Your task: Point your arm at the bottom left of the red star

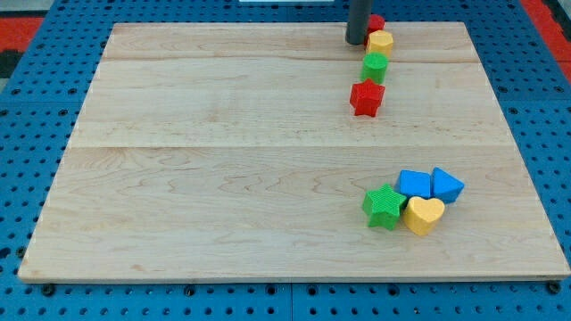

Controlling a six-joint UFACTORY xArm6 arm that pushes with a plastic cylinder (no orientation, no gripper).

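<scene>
My tip (pixel 357 41) sits far on the board, just left of the yellow block (pixel 380 41). The green block (pixel 375 66) stands between it and the red star (pixel 367 97). Bare wooden board (pixel 223 169) lies open left of that column.

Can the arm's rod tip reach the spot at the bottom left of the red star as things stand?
Probably yes. My tip sits at the view's top, left of the yellow block. The bare wooden board lies open to the left of the green block and the red star, so nothing blocks that path.
</scene>
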